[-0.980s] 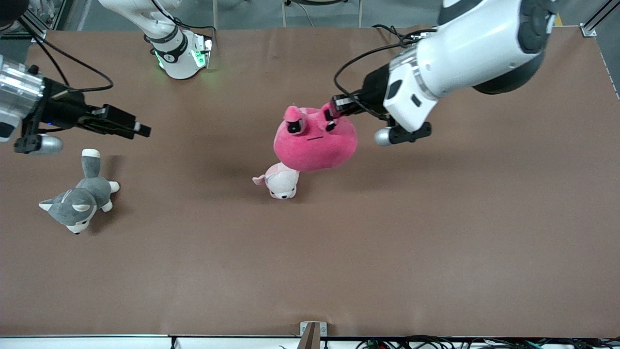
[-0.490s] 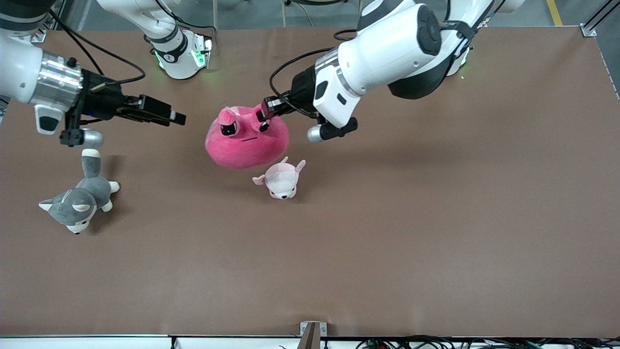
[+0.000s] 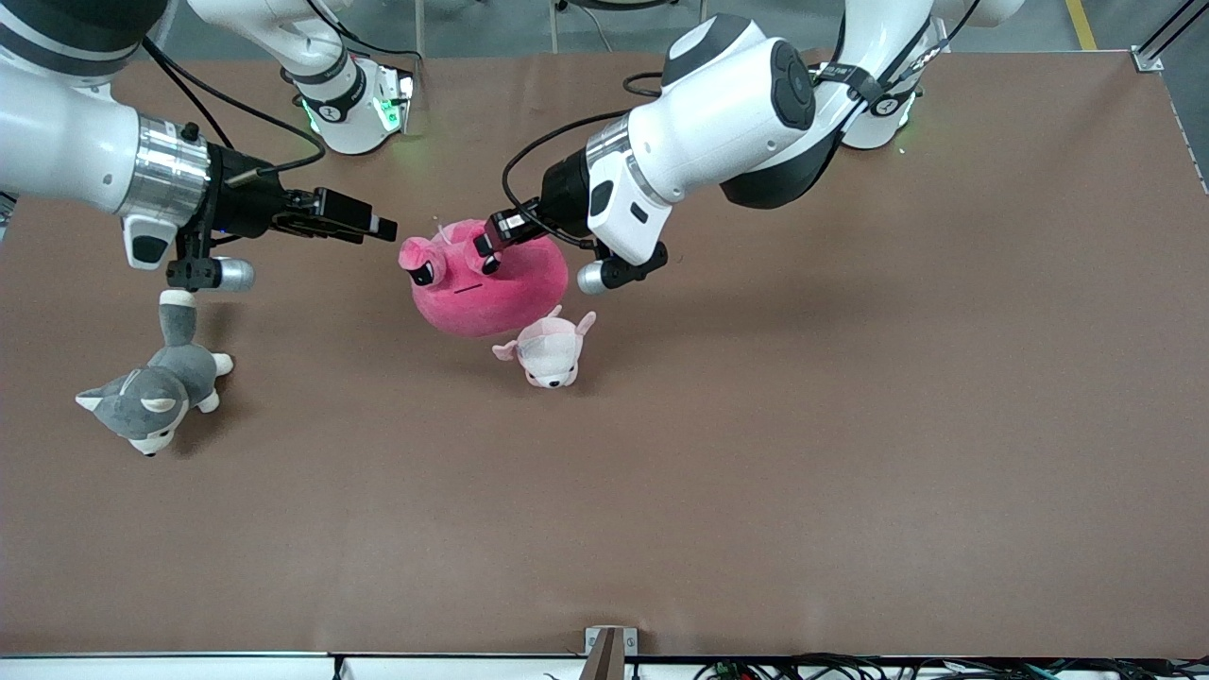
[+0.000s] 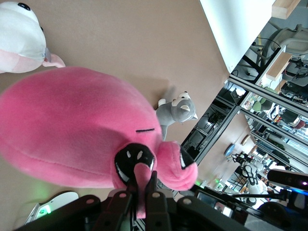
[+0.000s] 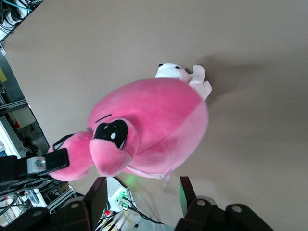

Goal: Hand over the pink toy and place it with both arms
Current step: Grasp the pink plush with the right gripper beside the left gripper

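Right now my left end effector [image 3: 491, 236] is clamped on one of the ear-like nubs of the pink toy [image 3: 486, 283], and the plush hangs from that pinch above the worktop [image 3: 850, 425], over the middle stretch toward the robots' bases. In my left wrist view the fingers [image 4: 154, 202] are squeezed tight on the nub, right beside one black eye, with the round body [image 4: 72, 130] drooping away from them.

My right end effector [image 3: 373, 227] hovers with its fingers spread apart, over the worktop toward the right arm's end. In the front view the toy sits at about three o'clock from it, and the free nub [image 3: 416, 260] is the nearest part, just beside the fingertips but not between them. In the right wrist view that nub [image 5: 108, 159] bulges toward my parted fingers [image 5: 94, 192].

The toy's long axis runs roughly nine to three in the front view, pointing from one end effector to the other. So the handover, as I judge it, turns on the right side closing that small gap along this line and taking the near nub before the left lets go.

A pale puppy plush [image 3: 548, 351] lies on the worktop just under the hanging toy. A grey husky plush [image 3: 151, 397] lies well apart, at the right arm's end.
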